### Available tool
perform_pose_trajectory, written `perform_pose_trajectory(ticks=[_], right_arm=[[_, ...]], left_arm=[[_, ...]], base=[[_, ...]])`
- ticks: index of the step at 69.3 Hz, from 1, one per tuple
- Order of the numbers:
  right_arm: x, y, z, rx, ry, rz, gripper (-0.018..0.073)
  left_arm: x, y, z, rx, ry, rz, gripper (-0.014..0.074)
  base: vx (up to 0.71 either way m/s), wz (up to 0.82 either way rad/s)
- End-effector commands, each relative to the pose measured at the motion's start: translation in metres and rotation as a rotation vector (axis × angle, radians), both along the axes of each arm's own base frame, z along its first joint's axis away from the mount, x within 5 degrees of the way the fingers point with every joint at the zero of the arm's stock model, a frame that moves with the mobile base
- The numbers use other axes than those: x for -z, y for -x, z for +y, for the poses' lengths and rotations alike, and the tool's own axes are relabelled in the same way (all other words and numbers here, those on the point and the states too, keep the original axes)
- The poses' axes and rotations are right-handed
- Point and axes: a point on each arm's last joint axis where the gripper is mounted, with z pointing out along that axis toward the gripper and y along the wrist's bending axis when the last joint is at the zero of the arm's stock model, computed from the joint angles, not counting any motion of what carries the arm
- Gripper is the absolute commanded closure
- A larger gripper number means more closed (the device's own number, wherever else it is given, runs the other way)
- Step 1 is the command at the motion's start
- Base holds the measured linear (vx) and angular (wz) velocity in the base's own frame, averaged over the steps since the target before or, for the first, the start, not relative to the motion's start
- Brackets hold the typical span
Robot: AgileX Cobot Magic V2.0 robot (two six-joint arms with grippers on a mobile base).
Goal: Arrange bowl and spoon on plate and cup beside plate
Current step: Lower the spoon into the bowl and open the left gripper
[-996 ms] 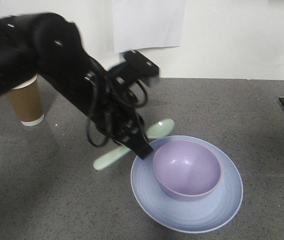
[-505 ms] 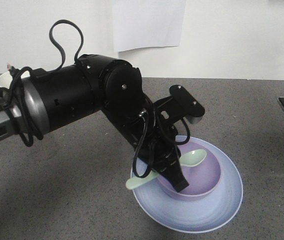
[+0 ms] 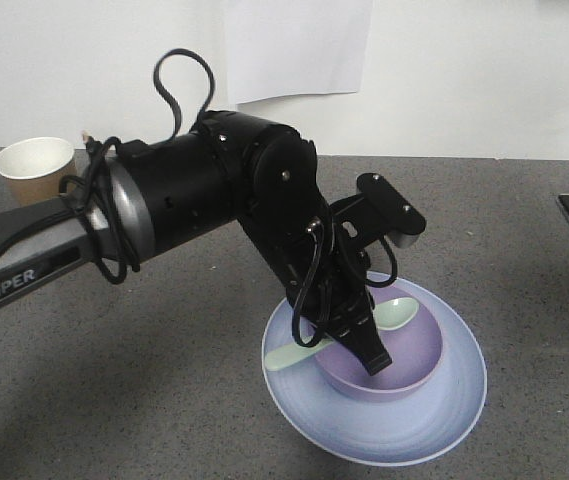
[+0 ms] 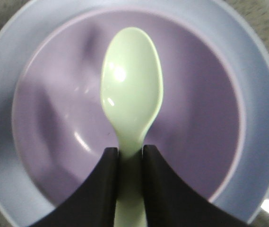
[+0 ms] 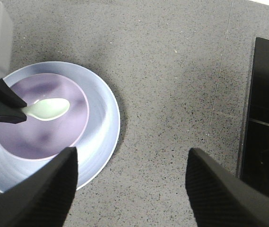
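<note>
Closest to the camera, the plate [image 3: 384,432] sits on the worktop [image 3: 114,400] with the bowl [image 3: 412,352] already on it, and neither looks like it has budged over the last second. The spoon [image 3: 397,313] is where the action is. A second ago it was already held well above the worktop in the left end effector [image 4: 129,150], on its way to the bowl. Half a second ago it was already swung over the bowl, and it's only nudged a little further in since then. The wrist cam shows the two black fingers pinched on the handle, with the scoop pointing out over the middle of the bowl's inside. I honestly can't tell whether the scoop is touching the bowl or just hanging over it. So the pickup worked and I'd say we're right at the drop-off. All that's left for the spoon is letting go, and it should end up in the bowl, which is on the plate anyway. The right end effector [image 5: 132,153] hovers over bare worktop off to the plate's side with its fingers spread wide, holding nothing. Way at the back left, the cup [image 3: 34,168] pokes out from behind the arm, well apart from the plate, so that bit isn't done yet.
</note>
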Motion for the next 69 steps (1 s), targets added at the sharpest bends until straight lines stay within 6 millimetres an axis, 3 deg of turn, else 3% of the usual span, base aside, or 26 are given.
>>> perform_pose_trajectory(ticks=[1,40,54,69], right_arm=[[-0.0128,-0.0005,-0.0006,0.002,-0.014,-0.094,0.0095],[-0.0128,-0.0005,-0.0005,0.005,-0.019,-0.093,0.0095],[-0.0128,-0.0005,-0.0005,0.005,-0.019,-0.093,0.0095],[-0.0128,-0.0005,-0.0005,0.005,-0.019,-0.093,0.0095]], left_arm=[[-0.0318,0.0038,0.0045,-0.034,0.056,-0.073,0.0603],[-0.0326,0.0057,0.0021,-0.044,0.086,-0.045,0.0568],[-0.0326,0.0056,0.0023,-0.058,0.087,-0.040,0.0491],[-0.0326,0.0056,0.0023,-0.058,0.087,-0.040,0.0347]], base=[[0.00,0.00],[0.00,0.00],[0.00,0.00],[0.00,0.00]])
